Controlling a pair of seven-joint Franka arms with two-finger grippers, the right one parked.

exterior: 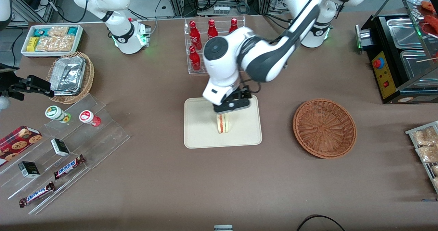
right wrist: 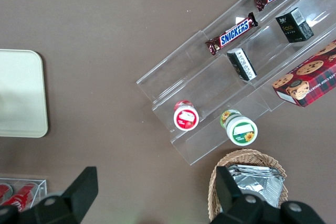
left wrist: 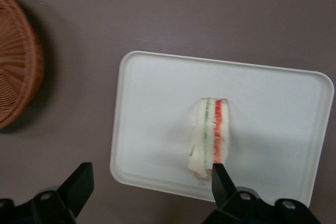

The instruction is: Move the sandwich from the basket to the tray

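The sandwich (exterior: 223, 123) stands on its edge on the cream tray (exterior: 202, 135), near the tray's middle, with its red and green filling layers showing. My left gripper (exterior: 232, 106) hovers well above it, at the end of the sandwich farther from the front camera. In the left wrist view the gripper (left wrist: 152, 187) is open wide and holds nothing. The sandwich (left wrist: 210, 135) lies on the tray (left wrist: 157, 103), well below the fingertips (left wrist: 221, 179). The reddish-brown basket (exterior: 324, 128) sits empty beside the tray, toward the working arm's end; it also shows in the left wrist view (left wrist: 16, 77).
A clear rack of red bottles (exterior: 205, 46) stands farther from the front camera than the tray. A clear stepped stand with snacks (exterior: 68, 149), a tan basket with foil containers (exterior: 70, 77) and a white snack bin (exterior: 51, 39) lie toward the parked arm's end. A black food warmer (exterior: 400, 53) stands toward the working arm's end.
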